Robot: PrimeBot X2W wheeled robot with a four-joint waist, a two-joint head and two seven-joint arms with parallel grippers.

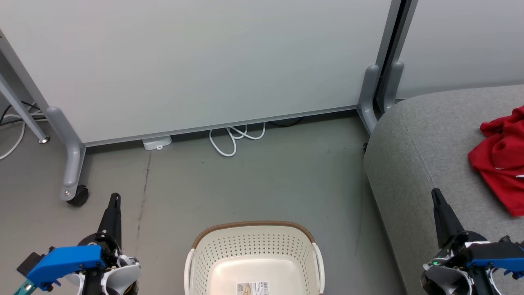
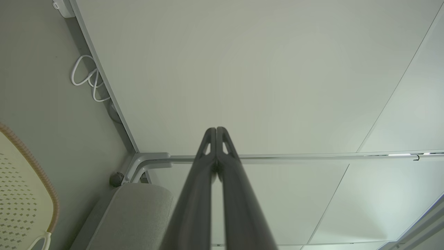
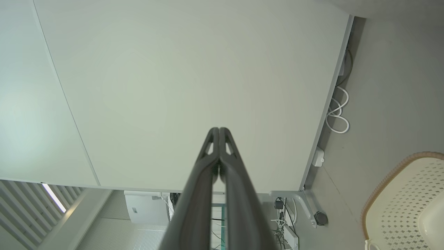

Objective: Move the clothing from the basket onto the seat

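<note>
Lying crumpled on the big grey fabric-upholstered seat (image 1: 425, 155), at far right of head view, is the bright red soft clothing (image 1: 501, 159) w/ thin white trim. Part of it is cut off by the frame edge, so can't tell how many pieces. Seat has rounded edges and stands on the grey floor (image 1: 245, 180), right of the oval cream-white perforated plastic basket (image 1: 254, 224) w/ brown woven-look rim and white side handles. Basket sits bottom centre, apart from the seat. Its smooth pale bottom shows, w/ a paper label (image 1: 253, 288) stuck there.

Left gripper (image 1: 115, 198): lower left, over the floor, left of basket, not touching it. Its two long dark fingers are pressed together tip to tip, nothing btwn them. Left wrist view agrees: tips meet against the white partition panel (image 1: 196, 61), basket rim at that view's left edge, seat corner below.

Right gripper (image 1: 436, 192): lower right, over the front part of the seat, fingers likewise flat against each other, holding nothing. Red clothing is near it, further back and to the right, w/ a gap btwn. Right wrist view: same joined tips, basket at lower right.

A looped white cable (image 1: 233, 137) lies on the floor at the foot of the panel. A black caster (image 1: 78, 196) on the panel's grey leg stands beyond the left gripper.
</note>
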